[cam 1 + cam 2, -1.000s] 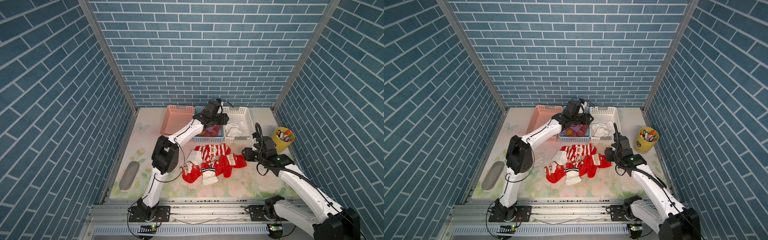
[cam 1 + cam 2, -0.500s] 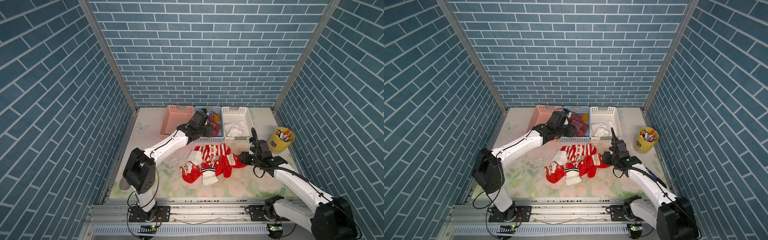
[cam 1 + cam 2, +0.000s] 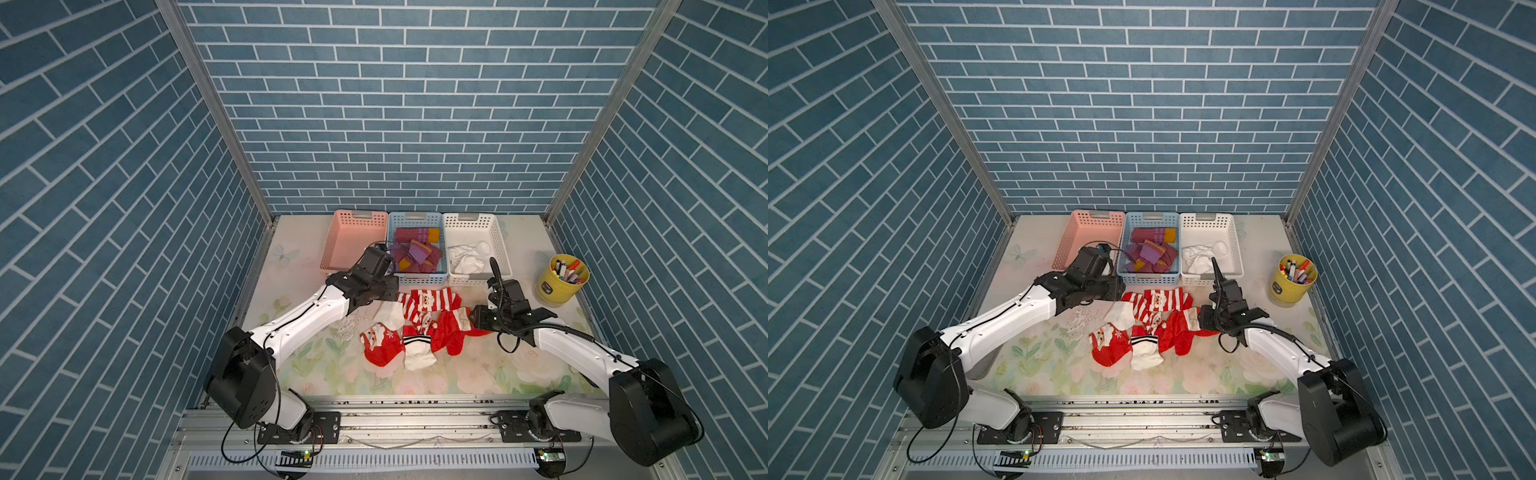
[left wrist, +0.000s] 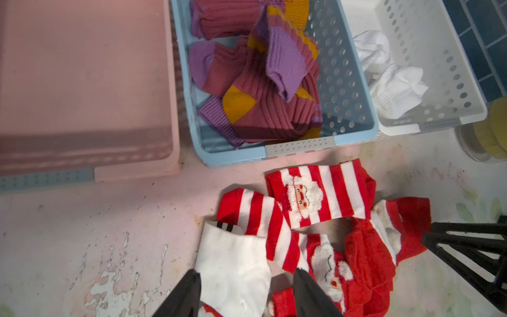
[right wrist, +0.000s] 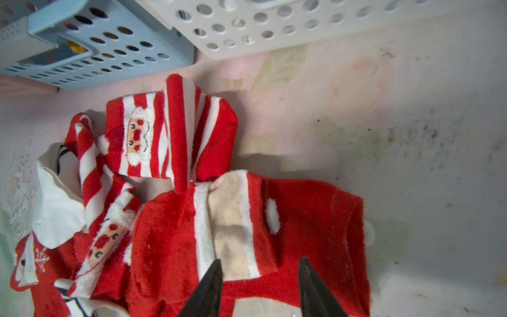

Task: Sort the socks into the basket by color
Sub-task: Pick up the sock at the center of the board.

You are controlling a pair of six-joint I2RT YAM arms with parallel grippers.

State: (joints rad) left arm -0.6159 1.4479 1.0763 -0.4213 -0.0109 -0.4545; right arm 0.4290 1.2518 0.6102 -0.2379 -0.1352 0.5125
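Note:
Red Santa socks [image 3: 428, 300] and a white sock [image 3: 390, 312] lie in a pile on the table in front of three baskets. The pink basket [image 3: 332, 245] holds nothing. Purple and maroon socks [image 4: 263, 90] fill the blue basket [image 3: 415, 275], and white socks [image 3: 467, 257] lie in the white basket [image 3: 494, 232]. My left gripper [image 4: 245, 271] hangs open over the white sock [image 4: 233, 263] at the pile's left edge. My right gripper [image 5: 260, 260] is open, its fingers straddling a plush red sock [image 5: 307, 219] at the pile's right edge.
A yellow cup of markers [image 3: 561, 280] stands to the right of the white basket, close behind my right arm. Another white sock with black cuff stripes [image 3: 417, 353] and a red Santa sock [image 3: 380, 347] lie at the pile's front. Brick walls close in three sides.
My left arm pulled back from over the blue basket to the pile's left edge. My right gripper slid left onto the red sock, its jaws narrowing a little.

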